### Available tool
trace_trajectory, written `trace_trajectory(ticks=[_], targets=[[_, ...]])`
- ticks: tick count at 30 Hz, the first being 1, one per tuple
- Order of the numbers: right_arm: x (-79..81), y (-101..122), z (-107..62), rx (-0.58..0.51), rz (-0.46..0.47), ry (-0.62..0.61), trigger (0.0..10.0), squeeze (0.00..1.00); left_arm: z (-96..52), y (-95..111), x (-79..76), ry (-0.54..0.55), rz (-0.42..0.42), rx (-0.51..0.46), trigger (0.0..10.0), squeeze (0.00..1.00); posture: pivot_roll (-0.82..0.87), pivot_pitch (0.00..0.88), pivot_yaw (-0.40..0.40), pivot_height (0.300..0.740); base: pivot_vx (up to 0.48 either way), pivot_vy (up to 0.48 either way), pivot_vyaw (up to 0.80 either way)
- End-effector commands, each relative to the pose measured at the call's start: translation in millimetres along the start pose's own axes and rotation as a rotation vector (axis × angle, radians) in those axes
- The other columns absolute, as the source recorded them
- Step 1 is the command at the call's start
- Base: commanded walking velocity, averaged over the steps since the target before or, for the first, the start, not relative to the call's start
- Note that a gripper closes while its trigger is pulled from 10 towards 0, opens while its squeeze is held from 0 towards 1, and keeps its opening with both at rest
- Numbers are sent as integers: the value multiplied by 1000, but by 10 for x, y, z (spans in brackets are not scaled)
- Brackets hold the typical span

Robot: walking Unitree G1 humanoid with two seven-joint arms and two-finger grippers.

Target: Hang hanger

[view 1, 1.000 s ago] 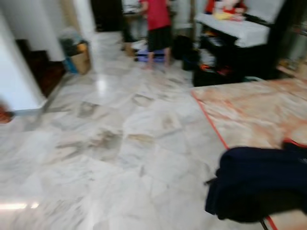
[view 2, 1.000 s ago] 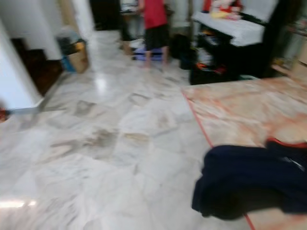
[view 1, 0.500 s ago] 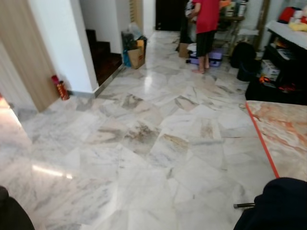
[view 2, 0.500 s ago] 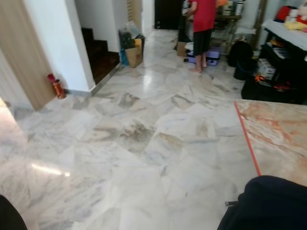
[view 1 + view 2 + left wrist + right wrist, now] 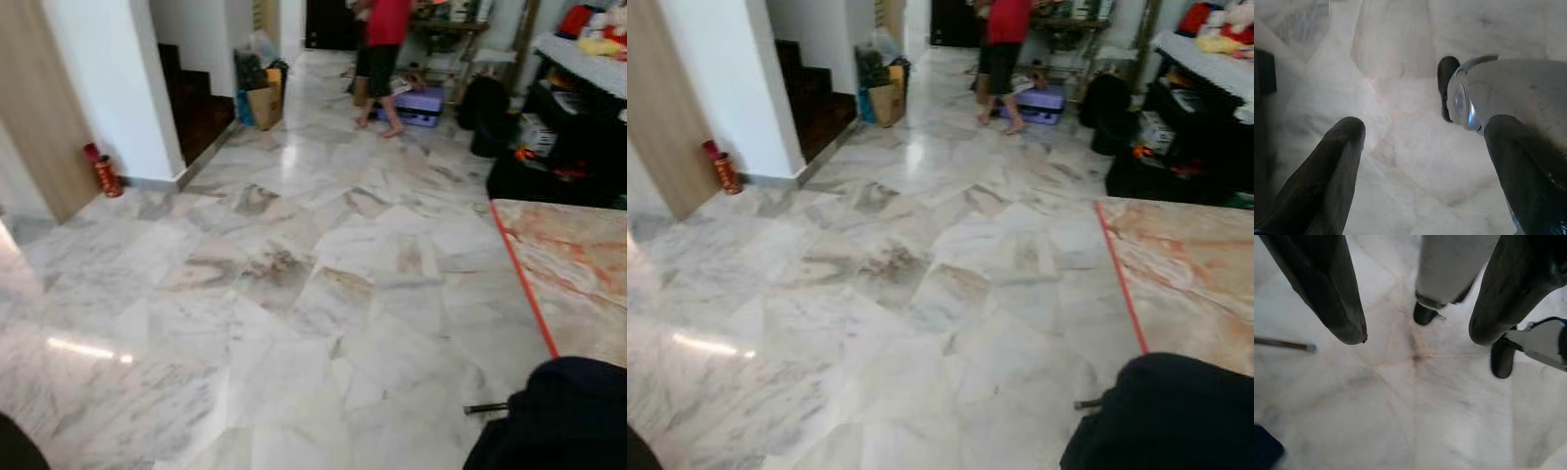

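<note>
**Hanger under dark garment, both claws empty**

Dark garment (image 5: 563,416) sits at 5 o'clock in the head view, at the edge of the orange-bordered mat (image 5: 578,264). A thin dark rod (image 5: 485,408) pokes out on its 9 o'clock side, likely the hanger end; cannot confirm. Judged light; rod stiff, cloth soft and droopy. Best hold: the rod or hook, not the fabric.

Left claw (image 5: 1425,161) spread open over marble floor (image 5: 294,294), holding nothing. Right claw (image 5: 1415,335) also open, empty, above the floor.

Containers: brown paper bag at 11 o'clock, purple box (image 5: 421,106) at 12 beside a person (image 5: 382,54); contents unreadable. Red can (image 5: 102,174) at 10 o'clock.
</note>
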State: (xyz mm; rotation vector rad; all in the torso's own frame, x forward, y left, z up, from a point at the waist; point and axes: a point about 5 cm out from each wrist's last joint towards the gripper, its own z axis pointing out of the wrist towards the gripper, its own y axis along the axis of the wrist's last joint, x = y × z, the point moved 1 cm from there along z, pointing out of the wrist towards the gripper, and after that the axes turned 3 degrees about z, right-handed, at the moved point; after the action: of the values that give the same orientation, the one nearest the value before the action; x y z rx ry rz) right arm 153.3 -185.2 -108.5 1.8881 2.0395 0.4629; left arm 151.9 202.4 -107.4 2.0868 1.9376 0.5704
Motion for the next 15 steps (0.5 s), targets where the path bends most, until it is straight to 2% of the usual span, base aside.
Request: trace_trajectory(ticks=[1, 11, 15], targets=[[-11, -26, -3, 12, 20, -3, 10000, 0, 2, 9, -39, -13, 8, -3, 10000, 0, 133, 0, -15, 740, 0, 0, -800], [132, 179, 36, -14, 23, 10, 10000, 0, 2, 5, -34, -12, 12, -2, 10000, 0, 132, 0, -13, 740, 0, 0, -800], [153, 270, 44, -24, 25, 10, 10000, 0, 2, 15, -33, -18, 47, -4, 10000, 0, 132, 0, -13, 740, 0, 0, -800]])
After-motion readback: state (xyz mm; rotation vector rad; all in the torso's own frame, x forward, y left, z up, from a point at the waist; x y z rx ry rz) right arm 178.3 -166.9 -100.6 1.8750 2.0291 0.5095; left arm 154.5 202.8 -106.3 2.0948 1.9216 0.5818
